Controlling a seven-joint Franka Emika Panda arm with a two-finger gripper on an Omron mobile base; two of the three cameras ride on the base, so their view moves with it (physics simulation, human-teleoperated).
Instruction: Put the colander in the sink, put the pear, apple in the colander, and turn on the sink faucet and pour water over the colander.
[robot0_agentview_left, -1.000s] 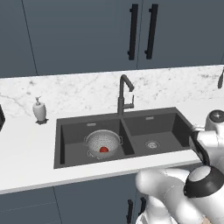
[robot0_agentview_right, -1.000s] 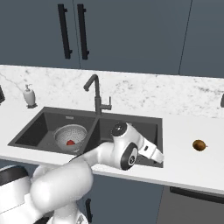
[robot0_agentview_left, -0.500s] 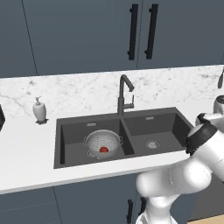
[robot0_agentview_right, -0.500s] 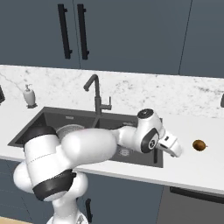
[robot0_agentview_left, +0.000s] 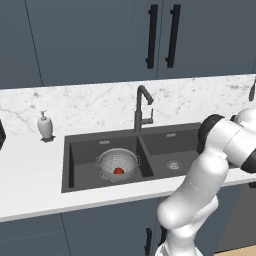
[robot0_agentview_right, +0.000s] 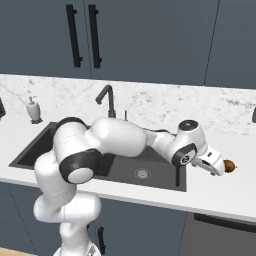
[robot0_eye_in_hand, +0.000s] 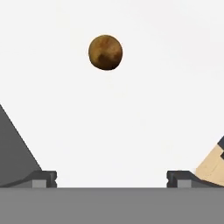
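Note:
The silver perforated colander (robot0_agentview_left: 118, 161) sits in the left basin of the dark double sink (robot0_agentview_left: 165, 142), and the red apple (robot0_agentview_left: 118, 171) lies inside it. The dark faucet (robot0_agentview_left: 140, 107) stands behind the divider between the basins. On the white counter right of the sink lies the yellowish-brown pear (robot0_agentview_right: 229, 166). My gripper (robot0_agentview_right: 219, 167) hovers just left of it, jaws open and empty. In the hand view the pear (robot0_eye_in_hand: 105, 52) lies ahead on the counter, beyond the gripper (robot0_eye_in_hand: 111, 178) and its wide-apart fingertips (robot0_eye_in_hand: 44, 178).
A white soap dispenser (robot0_agentview_left: 45, 125) stands on the counter left of the sink. My arm stretches across the right basin (robot0_agentview_right: 142, 172). Dark cabinet doors with black handles (robot0_agentview_left: 161, 36) hang above the marble backsplash. The counter's front edge runs well clear of the pear.
The arm has swung to the right, out over the counter beside the sink, bringing the hand close to the pear. The jaws have stayed open. Colander and apple have not moved.

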